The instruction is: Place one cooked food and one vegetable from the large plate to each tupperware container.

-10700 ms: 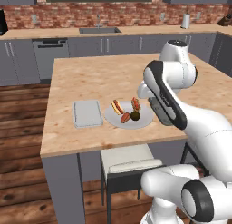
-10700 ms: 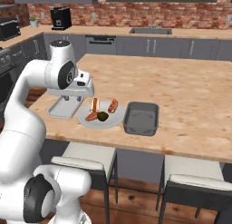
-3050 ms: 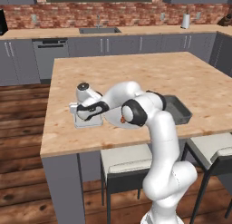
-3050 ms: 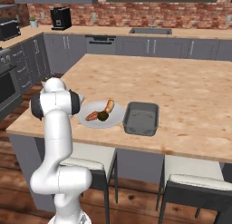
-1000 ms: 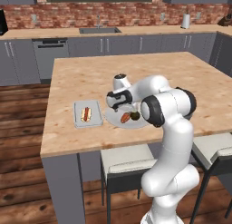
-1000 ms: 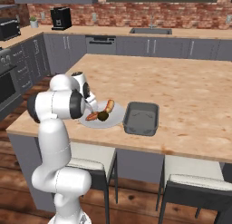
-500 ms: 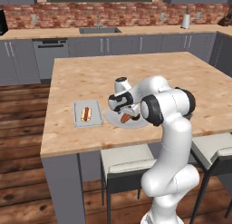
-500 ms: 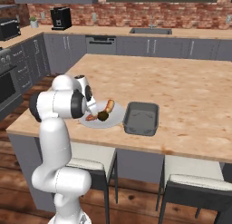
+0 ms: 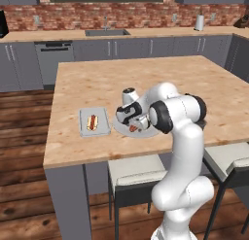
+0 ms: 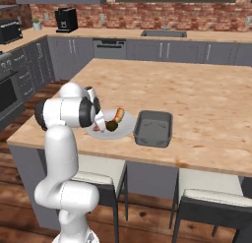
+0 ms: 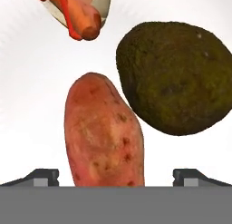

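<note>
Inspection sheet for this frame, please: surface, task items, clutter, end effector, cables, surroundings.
Surface: wooden island counter, bare around the work area.
Task items: large plate holds a reddish sweet potato, a dark rough round item and a hot dog. Light grey tray holds one hot dog. Darker grey tray looks empty.
Clutter: nothing seen.
End effector: end effector low over the plate, fingers spread either side of the sweet potato, not closed on it.
Cables: nothing seen.
Surroundings: stools at the island, grey cabinets, sink, brick wall, coffee machine.
</note>
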